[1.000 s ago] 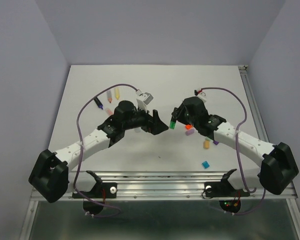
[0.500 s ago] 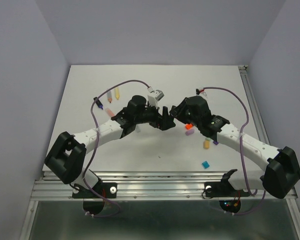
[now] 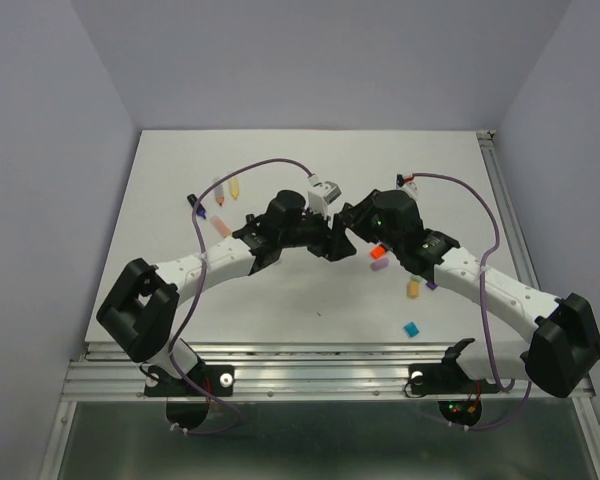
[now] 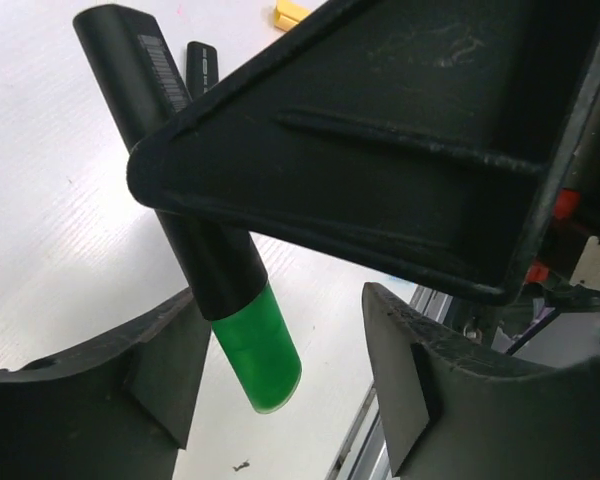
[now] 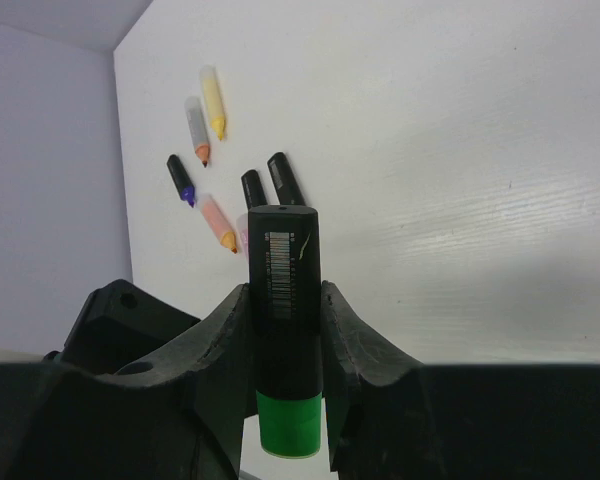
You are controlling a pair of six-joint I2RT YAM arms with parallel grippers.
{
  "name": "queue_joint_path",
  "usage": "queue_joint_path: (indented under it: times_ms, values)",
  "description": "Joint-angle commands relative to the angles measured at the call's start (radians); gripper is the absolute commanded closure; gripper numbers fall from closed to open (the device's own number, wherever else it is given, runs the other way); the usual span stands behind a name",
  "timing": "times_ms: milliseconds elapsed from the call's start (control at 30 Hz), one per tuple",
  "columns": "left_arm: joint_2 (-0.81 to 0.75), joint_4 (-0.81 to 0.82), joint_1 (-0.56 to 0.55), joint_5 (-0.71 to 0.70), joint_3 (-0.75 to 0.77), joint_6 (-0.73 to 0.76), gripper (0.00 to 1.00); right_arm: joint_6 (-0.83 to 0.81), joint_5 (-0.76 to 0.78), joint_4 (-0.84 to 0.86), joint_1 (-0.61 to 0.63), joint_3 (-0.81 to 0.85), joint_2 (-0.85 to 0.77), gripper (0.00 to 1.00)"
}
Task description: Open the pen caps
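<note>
right gripper (image 5: pixel 285 300) is clamped tight on the black pen (image 5: pixel 283 255), above mid-desk (image 3: pixel 430 160). left gripper (image 4: pixel 285 375) hangs part open around the green cap (image 4: pixel 255 345), which points to 5 o'clock; nothing gripped. best to centre the cap, squeeze squarely, pull straight along the barrel.

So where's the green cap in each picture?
Top: hidden where left gripper meets right gripper.
Left wrist: green cap bottom middle, inside the open left gripper.
Right wrist: bottom middle, below the right gripper's grip.
Shared landmark: barcode on the pen, both wrist views.
</note>
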Motion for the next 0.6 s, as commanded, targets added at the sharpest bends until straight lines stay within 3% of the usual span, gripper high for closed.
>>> queue_joint_path:
  times_ms: [0, 67, 100, 233, 267, 500, 567]
  values:
    - [0.001, 0.013, -0.008, -0.005, 0.061, 0.021, 0.36, 0.017, 0.017, 0.062, 0.009, 0.007, -0.012, 0.99]
    - [0.001, 0.013, -0.008, -0.007, 0.064, 0.021, 0.44, 0.021, 0.011, 0.069, 0.009, 0.002, -0.008, 0.99]
    - [0.004, 0.012, -0.010, -0.007, 0.065, 0.020, 0.59, 0.021, 0.011, 0.070, 0.009, 0.000, -0.008, 0.99]
    - [0.012, -0.006, -0.013, -0.005, 0.075, 0.020, 0.94, 0.027, 0.028, 0.070, 0.009, -0.001, -0.008, 0.99]
    - [0.013, -0.011, -0.015, -0.007, 0.075, 0.018, 0.98, 0.027, 0.031, 0.070, 0.009, 0.000, -0.008, 0.99]
    - [0.012, -0.007, -0.021, -0.023, 0.081, -0.006, 1.00, 0.021, 0.017, 0.078, 0.009, -0.004, -0.001, 0.98]
    - [0.003, 0.019, -0.022, -0.020, 0.073, -0.022, 1.00, 0.011, 0.002, 0.084, 0.009, -0.004, 0.010, 0.88]
